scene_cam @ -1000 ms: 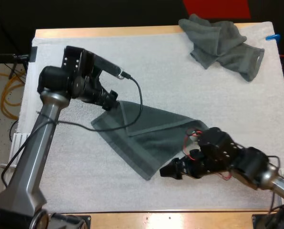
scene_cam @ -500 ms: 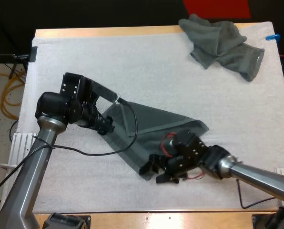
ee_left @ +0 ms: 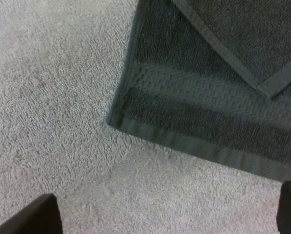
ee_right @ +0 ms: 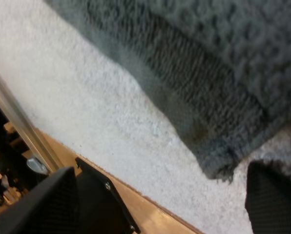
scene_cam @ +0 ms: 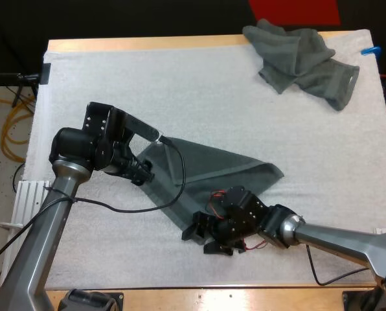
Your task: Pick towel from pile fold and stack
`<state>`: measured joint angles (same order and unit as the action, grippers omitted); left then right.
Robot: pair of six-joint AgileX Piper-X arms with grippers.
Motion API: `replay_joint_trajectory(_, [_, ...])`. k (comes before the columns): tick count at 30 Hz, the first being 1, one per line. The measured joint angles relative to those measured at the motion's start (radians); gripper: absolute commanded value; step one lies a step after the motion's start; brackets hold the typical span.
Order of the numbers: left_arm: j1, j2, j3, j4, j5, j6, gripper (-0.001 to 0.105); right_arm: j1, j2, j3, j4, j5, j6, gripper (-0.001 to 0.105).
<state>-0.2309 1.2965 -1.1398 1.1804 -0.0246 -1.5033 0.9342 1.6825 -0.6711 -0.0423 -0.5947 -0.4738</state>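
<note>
A dark grey-green towel (scene_cam: 209, 172) lies partly folded on the middle of the white mat, one flap turned over it. My left gripper (scene_cam: 141, 175) sits at its left corner. In the left wrist view that gripper (ee_left: 165, 214) is open, with the towel's hemmed corner (ee_left: 184, 117) just ahead of the fingers (ee_left: 33, 217). My right gripper (scene_cam: 199, 234) is at the towel's near corner. It (ee_right: 155, 200) is open, and the towel's corner (ee_right: 194, 112) lies close to one finger (ee_right: 275, 195). A crumpled towel pile (scene_cam: 303, 58) rests at the far right.
The mat's near edge and the wooden table rim (ee_right: 135, 204) lie close behind my right gripper. Bare mat (scene_cam: 147, 84) stretches between the spread towel and the pile.
My left gripper has come down and nearer, to the towel's left corner. My right arm has swung left along the towel's near edge to its near corner.
</note>
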Motion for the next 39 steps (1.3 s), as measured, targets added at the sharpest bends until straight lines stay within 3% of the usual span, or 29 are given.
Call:
replay_joint_trajectory(7, [0.000,0.000,0.000,-0.001,0.000,0.000,0.083,0.000,0.040,-0.005,-0.097,-0.004,0.061,0.069])
replay_joint_trajectory(12, [0.000,0.000,0.000,-0.001,0.000,0.000,0.083,0.000,0.047,-0.005,-0.099,0.052,0.057,0.033])
replay_joint_trajectory(20, [0.000,0.000,0.000,-0.001,0.000,0.000,0.083,0.000,0.052,-0.005,-0.090,0.111,-0.016,0.000])
replay_joint_trajectory(23, [0.000,0.000,0.000,-0.003,0.000,0.007,0.083,0.000,0.030,-0.005,-0.035,0.130,-0.102,0.000])
replay_joint_trajectory(29, [0.000,0.000,0.000,-0.007,0.004,0.007,0.083,0.000,-0.103,-0.005,0.243,0.215,-0.406,0.000])
replay_joint_trajectory(34, [0.000,0.000,0.000,-0.007,0.058,0.007,0.083,0.000,-0.193,-0.005,0.522,0.333,-0.666,0.000])
replay_joint_trajectory(39, [0.000,-0.002,0.029,-0.007,0.124,0.003,0.083,0.000,-0.251,-0.005,0.727,0.454,-0.816,0.000])
